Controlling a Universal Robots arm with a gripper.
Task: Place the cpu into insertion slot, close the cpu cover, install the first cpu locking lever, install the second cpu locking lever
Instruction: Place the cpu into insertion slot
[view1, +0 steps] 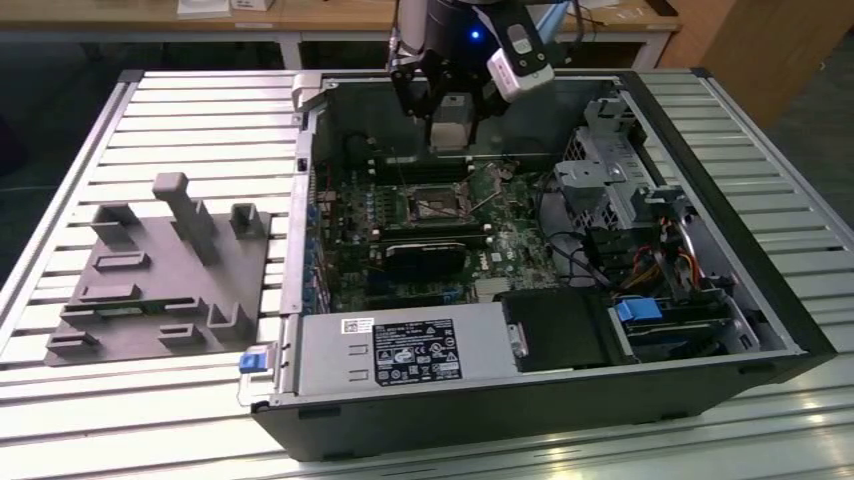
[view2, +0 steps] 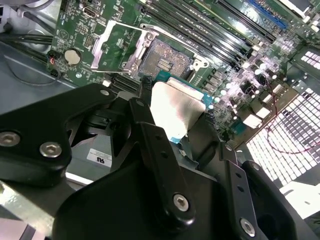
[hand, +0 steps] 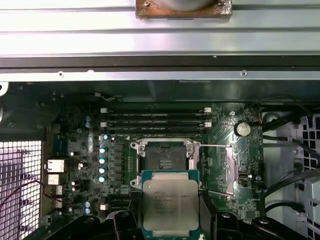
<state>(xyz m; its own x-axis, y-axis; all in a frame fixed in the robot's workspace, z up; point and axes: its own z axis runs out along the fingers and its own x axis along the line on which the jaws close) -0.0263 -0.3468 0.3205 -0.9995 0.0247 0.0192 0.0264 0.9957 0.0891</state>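
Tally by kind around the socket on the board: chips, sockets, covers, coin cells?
cpu, held in the hand: 1
insertion slot, empty: 1
cpu cover, swung open: 1
coin cell: 1
Total: 4

Some legible print on the cpu (hand: 170, 204)

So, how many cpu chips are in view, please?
1. The cpu sits in the gripper, above the board, near the empty insertion slot; others could be hidden.
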